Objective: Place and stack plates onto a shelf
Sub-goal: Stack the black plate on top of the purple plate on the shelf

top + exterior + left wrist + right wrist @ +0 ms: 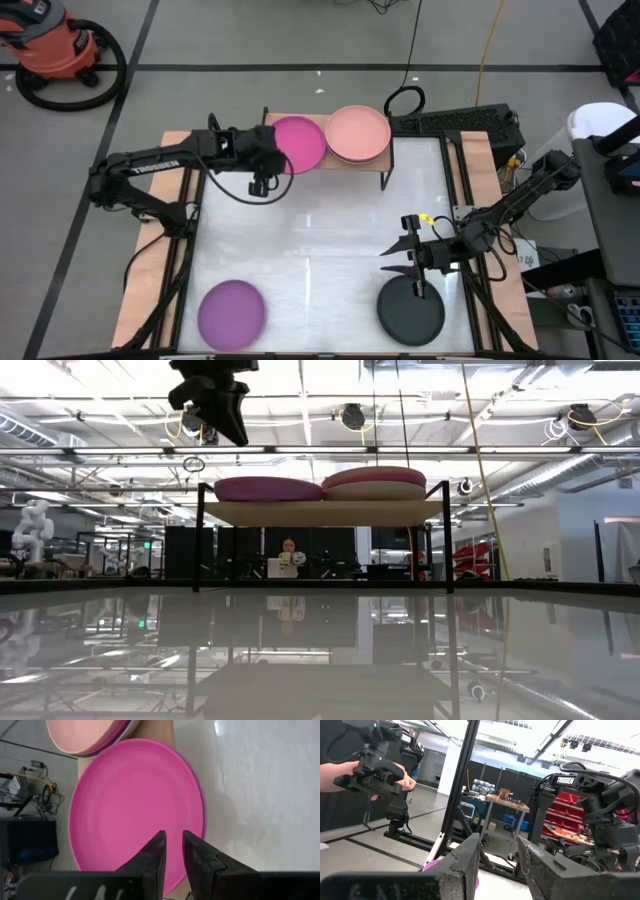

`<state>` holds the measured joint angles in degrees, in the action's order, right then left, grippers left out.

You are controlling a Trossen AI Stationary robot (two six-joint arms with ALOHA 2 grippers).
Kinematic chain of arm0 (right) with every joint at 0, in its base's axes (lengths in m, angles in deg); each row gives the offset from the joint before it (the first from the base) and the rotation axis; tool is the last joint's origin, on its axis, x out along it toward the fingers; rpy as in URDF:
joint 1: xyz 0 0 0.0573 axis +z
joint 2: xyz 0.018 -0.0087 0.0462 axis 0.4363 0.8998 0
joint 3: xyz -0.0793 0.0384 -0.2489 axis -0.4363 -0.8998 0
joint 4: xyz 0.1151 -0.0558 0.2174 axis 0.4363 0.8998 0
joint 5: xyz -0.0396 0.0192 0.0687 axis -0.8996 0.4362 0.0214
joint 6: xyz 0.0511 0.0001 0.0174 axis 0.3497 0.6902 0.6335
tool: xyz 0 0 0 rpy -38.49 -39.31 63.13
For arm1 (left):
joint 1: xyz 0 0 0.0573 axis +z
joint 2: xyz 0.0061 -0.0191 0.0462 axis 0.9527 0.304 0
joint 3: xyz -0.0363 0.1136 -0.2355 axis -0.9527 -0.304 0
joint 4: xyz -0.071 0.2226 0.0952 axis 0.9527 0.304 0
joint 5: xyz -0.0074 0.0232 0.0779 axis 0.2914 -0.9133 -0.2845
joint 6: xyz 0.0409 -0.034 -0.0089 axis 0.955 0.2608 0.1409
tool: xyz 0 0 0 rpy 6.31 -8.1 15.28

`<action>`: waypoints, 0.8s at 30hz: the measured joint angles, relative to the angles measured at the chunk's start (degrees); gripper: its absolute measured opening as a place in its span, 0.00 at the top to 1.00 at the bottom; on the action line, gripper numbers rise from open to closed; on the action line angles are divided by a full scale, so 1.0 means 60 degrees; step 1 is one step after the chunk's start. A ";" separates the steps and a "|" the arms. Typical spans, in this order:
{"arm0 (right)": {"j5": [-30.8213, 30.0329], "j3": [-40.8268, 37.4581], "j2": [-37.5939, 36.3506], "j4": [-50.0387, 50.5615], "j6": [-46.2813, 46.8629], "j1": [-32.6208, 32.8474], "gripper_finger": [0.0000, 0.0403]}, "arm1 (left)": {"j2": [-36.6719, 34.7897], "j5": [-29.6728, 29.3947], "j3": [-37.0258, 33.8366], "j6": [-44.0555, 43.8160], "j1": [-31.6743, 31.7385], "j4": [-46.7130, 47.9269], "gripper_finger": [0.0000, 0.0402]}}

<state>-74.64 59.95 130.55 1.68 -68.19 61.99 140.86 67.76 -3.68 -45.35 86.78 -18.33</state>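
l gripper (268,165), jaws slightly apart & holding nothing, hangs at 9 o'clock edge of round flat magenta plate (298,142) on light wooden shelf (384,168). r gripper (412,248), part open & empty, sits just 12 o'clock of round matte black plate (411,311), so r arm is nearer; round purple plate (231,312) lies at table's 7 o'clock.

You had bright, even overhead light, ceiling strip lights (330,450) blown out in the low view, the white table (320,250) throwing glare and mirror reflections, soft shadows under both arms, left gripper fingers (150,857) blurred close to the lens.
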 joint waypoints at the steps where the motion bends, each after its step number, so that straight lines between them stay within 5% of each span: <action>1: 0.0000 0.0000 0.0000 0.0004 0.0000 0.0000 0.71 | 0.0013 -0.0020 0.0024 -0.0081 -0.0017 0.0052 0.82; 8: 0.0000 0.0004 0.0000 0.0195 0.0001 0.0000 0.71 | -0.0001 -0.0603 0.1348 -0.1320 -0.0528 0.0305 0.66; 14: 0.0000 0.0004 0.0000 0.0794 0.0638 0.0000 0.71 | -0.0339 -0.0561 0.2682 -0.2655 -0.1708 0.0252 0.66; 24: -0.0001 0.0007 0.0000 0.1758 0.1509 0.0000 0.71 | -0.2997 -0.1139 0.1673 -0.4163 -0.3166 -0.1083 0.73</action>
<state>-74.65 59.99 130.55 12.23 -59.14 61.99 122.87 60.93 6.36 -70.33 67.79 -24.83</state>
